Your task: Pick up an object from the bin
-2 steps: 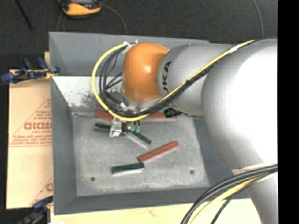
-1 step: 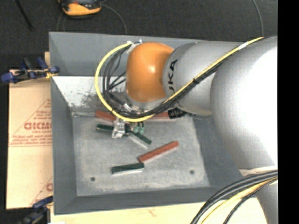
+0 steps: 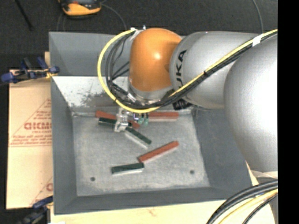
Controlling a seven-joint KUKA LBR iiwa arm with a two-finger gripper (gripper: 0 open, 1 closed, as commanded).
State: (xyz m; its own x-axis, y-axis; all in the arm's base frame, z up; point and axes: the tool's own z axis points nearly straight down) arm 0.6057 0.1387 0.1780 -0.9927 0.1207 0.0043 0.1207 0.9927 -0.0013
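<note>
My gripper [image 3: 123, 123] hangs low over the back middle of the bin, under the arm's orange cover. It sits among a small cluster of flat sticks. A dark green stick [image 3: 106, 121] pokes out to its left, with a red stick [image 3: 103, 114] just behind that. Another dark green stick [image 3: 140, 136] slants away from the gripper toward the front right. Whether any of them is gripped is hidden.
A long red stick [image 3: 163, 115] lies along the back wall on the right, partly under the arm. Nearer the front, a red stick [image 3: 159, 151] and a green stick [image 3: 127, 169] lie end to end. The arm covers the bin's right side.
</note>
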